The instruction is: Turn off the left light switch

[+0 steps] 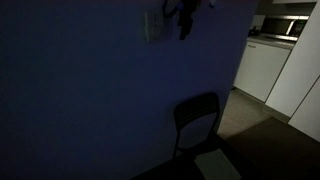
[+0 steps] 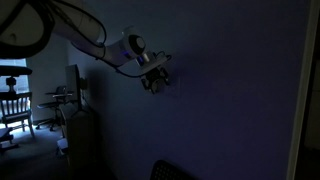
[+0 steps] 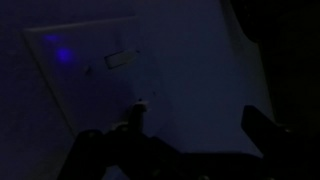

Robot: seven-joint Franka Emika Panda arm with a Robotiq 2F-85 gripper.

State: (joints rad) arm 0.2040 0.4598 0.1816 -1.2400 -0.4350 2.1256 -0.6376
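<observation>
The gripper point(image 3: 200, 128), nearest in the dim wrist view with its fingers point(image 3: 135, 118) looking spread apart, hangs just below the left light switch point(image 3: 120, 60) in its white wall plate point(image 3: 90, 88), so one fingertip should probably push squarely on the rocker, not the plate.

Room was so dark that the left light switch point(image 3: 118, 60) was only a dim outline in the wrist view, and in an exterior view the gripper point(image 2: 155, 84) covered it completely. Its fingers point(image 3: 135, 118) were well above the bottom edge, unlike the chair point(image 2: 178, 172)
</observation>
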